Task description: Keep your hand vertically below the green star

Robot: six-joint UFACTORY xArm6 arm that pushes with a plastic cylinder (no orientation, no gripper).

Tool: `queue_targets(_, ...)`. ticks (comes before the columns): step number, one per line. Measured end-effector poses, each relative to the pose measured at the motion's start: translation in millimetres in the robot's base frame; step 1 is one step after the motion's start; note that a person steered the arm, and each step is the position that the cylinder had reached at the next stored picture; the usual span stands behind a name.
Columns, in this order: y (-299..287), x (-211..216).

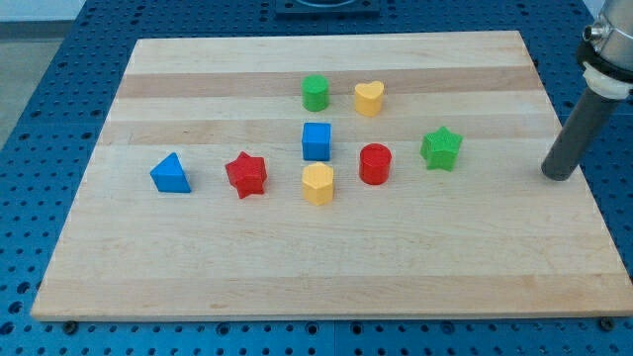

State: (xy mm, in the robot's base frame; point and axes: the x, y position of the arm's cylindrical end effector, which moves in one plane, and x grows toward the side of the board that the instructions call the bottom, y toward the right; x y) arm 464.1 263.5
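The green star [441, 148] lies on the wooden board [326, 267], right of the middle. My tip [558, 175] rests on the board near its right edge, well to the right of the green star and slightly lower in the view. The dark rod rises from the tip toward the view's top right corner. Nothing touches the tip.
A red cylinder [375, 163] is left of the green star. A blue cube [316, 140], yellow hexagon block [317, 184], red star [246, 175] and blue triangle [170, 174] lie further left. A green cylinder [316, 92] and yellow heart [369, 98] sit nearer the top.
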Motion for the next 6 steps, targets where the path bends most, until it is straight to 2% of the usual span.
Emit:
queue_targets(1, -4, 12)
queue_targets(2, -18, 43)
queue_targets(4, -99, 79)
queue_targets(6, -126, 21)
